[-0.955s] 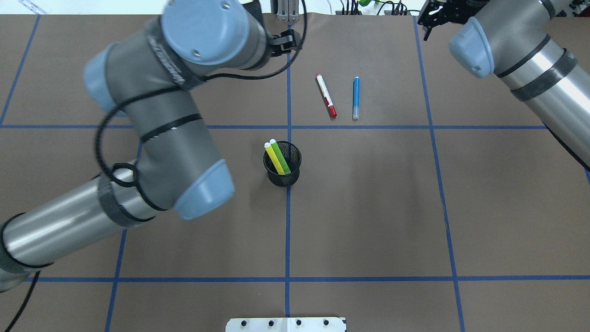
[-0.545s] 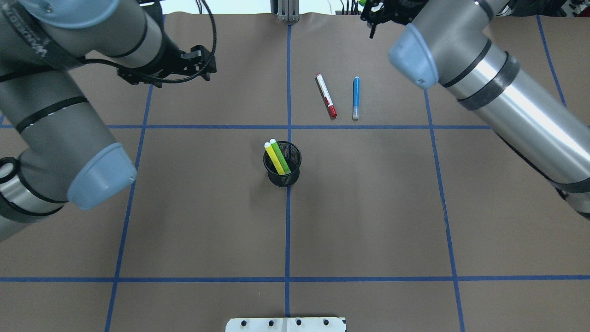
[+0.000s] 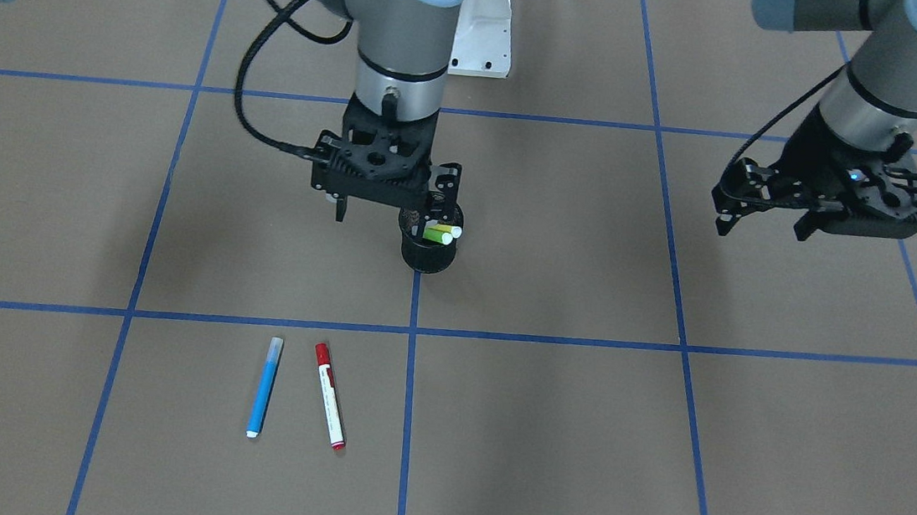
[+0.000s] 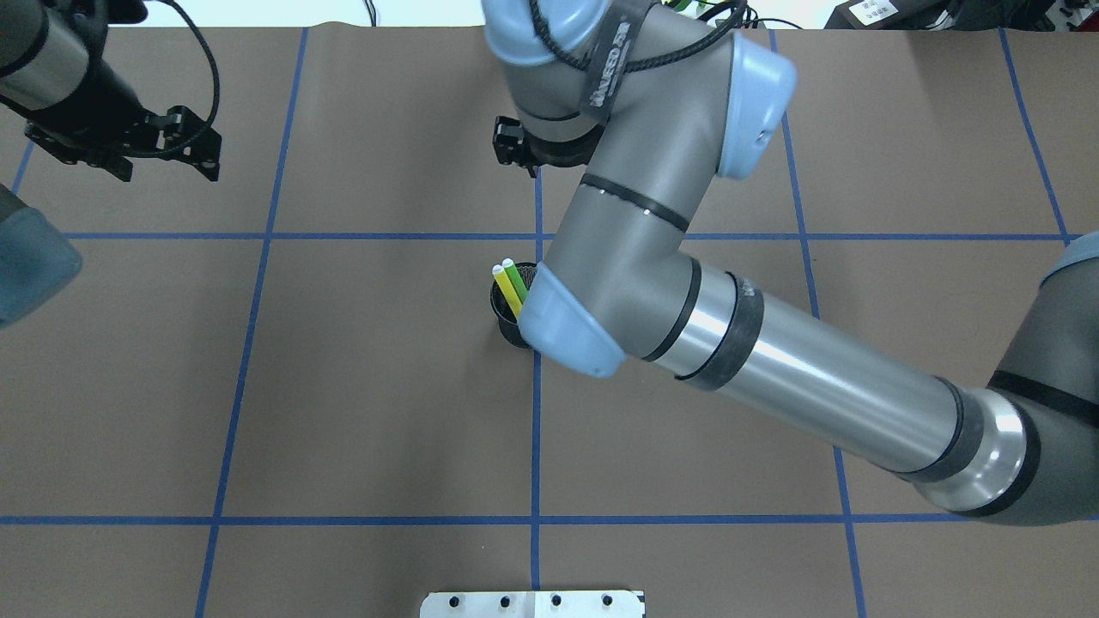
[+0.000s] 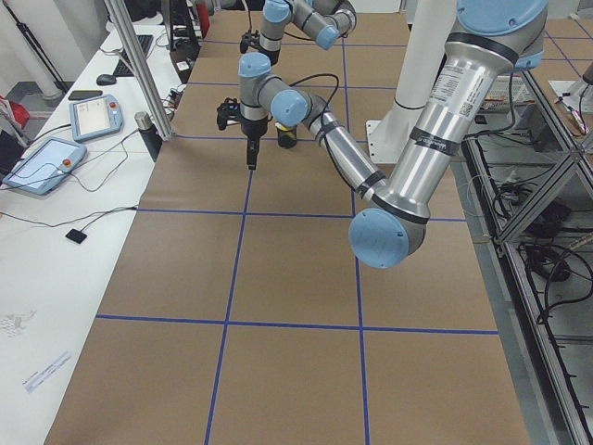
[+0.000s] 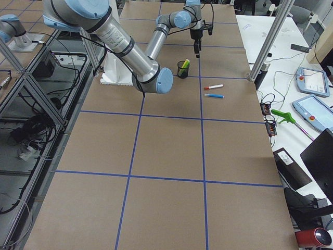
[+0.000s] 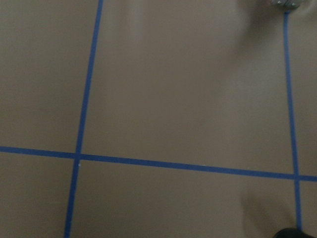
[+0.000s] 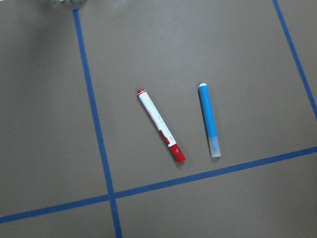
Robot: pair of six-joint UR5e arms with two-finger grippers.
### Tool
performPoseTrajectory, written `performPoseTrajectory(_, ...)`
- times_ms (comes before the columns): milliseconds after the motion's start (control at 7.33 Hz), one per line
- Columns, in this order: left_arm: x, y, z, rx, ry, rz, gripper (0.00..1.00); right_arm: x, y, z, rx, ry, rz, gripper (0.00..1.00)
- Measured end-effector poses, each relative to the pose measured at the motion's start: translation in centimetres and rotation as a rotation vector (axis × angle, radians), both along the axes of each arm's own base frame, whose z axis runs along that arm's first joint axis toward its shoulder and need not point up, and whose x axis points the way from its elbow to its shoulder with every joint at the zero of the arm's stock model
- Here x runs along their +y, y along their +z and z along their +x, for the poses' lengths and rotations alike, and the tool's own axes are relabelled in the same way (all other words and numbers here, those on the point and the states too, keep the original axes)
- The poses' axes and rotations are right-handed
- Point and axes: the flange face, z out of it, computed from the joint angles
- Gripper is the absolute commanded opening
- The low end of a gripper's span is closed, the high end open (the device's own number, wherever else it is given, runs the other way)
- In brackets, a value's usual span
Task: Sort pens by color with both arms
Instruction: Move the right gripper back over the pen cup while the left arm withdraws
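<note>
In cup, two pens, right arm near

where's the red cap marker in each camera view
Front-facing: the red-capped marker lies lower left of centre.
Overhead: hidden under the right arm.
Exterior left: cannot make it out.
Exterior right: upper middle, right of the mesh cup.
Left wrist: not in it.
Right wrist: near centre.
Shared landmark: the blue marker lying beside it.
</note>
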Motion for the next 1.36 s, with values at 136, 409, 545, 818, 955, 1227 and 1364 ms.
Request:
performPoseTrajectory(136,-0.7,3.3,-2.5,-0.019,0.039,0.001,0.99,0.9,0.1,-1.0,0.034,-0.075,0.066,0.91)
performPoseTrajectory(409,-1.1,8.5,-6.3,-0.041,0.094,0.001,0.99,1.2,1.4,-2.2,0.073,-0.223,0.192,0.8)
performPoseTrajectory(545,-0.7,11.0,-7.9,-0.048,0.122,0.001,0.99,1.6,2.7,-3.8,0.066,-0.271,0.236,0.8)
performPoseTrajectory(818,0.0,14.7,-10.8,-0.055,0.165,0.009,0.99,2.7,4.5,-7.7,0.029,-0.331,0.295,0.78)
performPoseTrajectory(955,0.0,15.4,-11.7,-0.056,0.172,0.014,0.99,3.3,4.3,-8.4,0.008,-0.346,0.308,0.78)
performPoseTrajectory(1227,-0.1,15.9,-12.6,-0.057,0.173,0.02,0.99,4.1,4.2,-8.1,-0.023,-0.363,0.316,0.62)
performPoseTrajectory(1364,-0.1,15.9,-12.7,-0.057,0.172,0.021,0.99,4.3,5.2,-7.8,-0.019,-0.373,0.322,0.6)
